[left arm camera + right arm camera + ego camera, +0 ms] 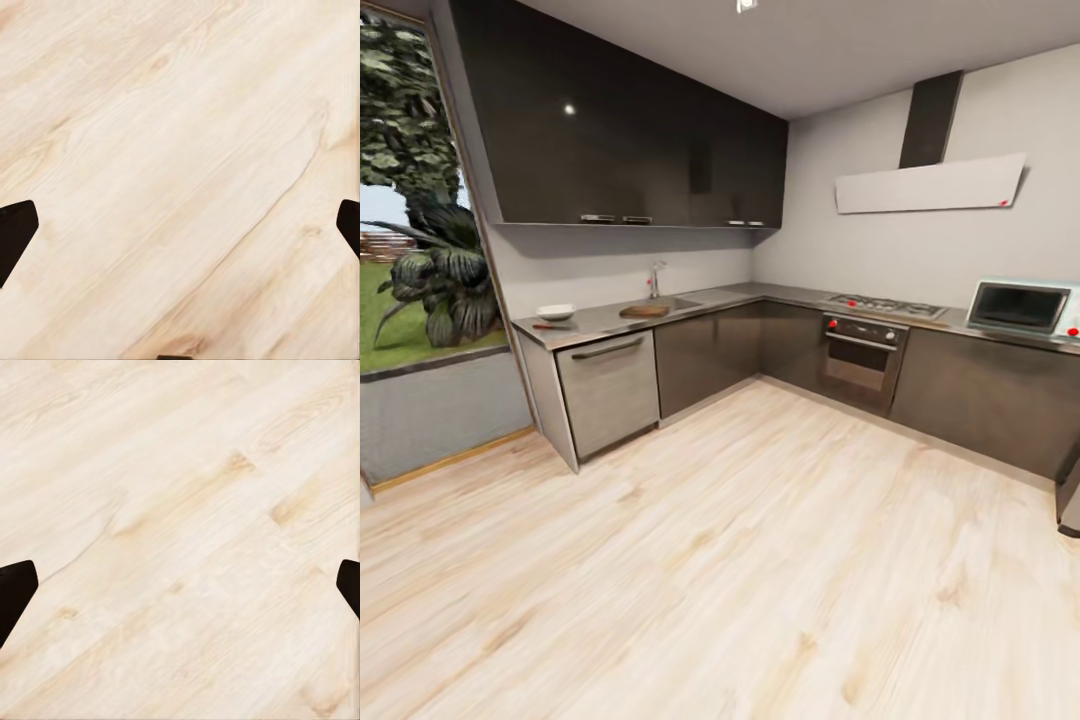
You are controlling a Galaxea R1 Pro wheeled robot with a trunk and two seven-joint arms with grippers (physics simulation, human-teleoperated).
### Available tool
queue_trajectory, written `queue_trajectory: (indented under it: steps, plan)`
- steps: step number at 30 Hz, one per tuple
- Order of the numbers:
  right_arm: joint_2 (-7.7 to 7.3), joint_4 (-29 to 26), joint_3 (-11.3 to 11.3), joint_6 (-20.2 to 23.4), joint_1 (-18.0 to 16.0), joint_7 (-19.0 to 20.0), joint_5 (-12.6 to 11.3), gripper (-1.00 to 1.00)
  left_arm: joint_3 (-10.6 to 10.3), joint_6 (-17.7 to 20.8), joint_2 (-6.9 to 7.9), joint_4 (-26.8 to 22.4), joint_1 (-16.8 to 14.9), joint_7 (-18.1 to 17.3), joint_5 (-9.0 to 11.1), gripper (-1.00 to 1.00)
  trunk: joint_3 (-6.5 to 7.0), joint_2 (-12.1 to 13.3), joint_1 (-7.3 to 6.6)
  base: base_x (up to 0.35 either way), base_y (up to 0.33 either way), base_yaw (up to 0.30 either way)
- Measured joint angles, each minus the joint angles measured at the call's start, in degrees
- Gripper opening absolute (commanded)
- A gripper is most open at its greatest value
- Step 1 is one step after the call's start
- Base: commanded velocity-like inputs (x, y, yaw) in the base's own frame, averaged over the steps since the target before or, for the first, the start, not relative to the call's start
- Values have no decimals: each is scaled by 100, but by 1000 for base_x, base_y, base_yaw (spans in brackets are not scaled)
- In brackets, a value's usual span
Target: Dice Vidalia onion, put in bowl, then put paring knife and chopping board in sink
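Kitchen [760, 300]: L-shaped run of dark grey lower cabinets under glossy black uppers, seen from well across the room.

Floor [740, 560]: pale wood planks, bare between robot and cabinets; also below both wrist cameras.

Surface [600, 318]: grey countertop along the far left wall, carrying the task's things.

Sink [678, 301]: basin set into the surface beside a chrome tap [655, 278]. Its inside is hidden at this range, so the Vidalia onion cannot be confirmed.

Chopping board [645, 311]: brown, lying flat just beside the sink.

Bowl [556, 312]: white, near the surface's left end, apart from the board.

Paring knife [550, 326]: a small red streak just in front of the bowl; too small to read its direction.

Left end effector [180, 232]: fingers spread wide, nothing between them, floor beneath.

Right end effector [180, 592]: likewise spread and empty, over floor.

Relation: every task thing lies well apart from both end effectors, across open floor.

Risk, as judged: a base approach that stops skewed or short would leave the sink beyond reach; driving too close could strike the cabinet fronts.
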Motion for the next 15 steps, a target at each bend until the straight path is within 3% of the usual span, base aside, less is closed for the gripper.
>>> queue_trajectory:
  steps: [15]
  plan:
    - [-1,-2,0,0,-1,0,0,100,0,0,-1,2,0,0,-2,100,0,0,0,243,-239,125]
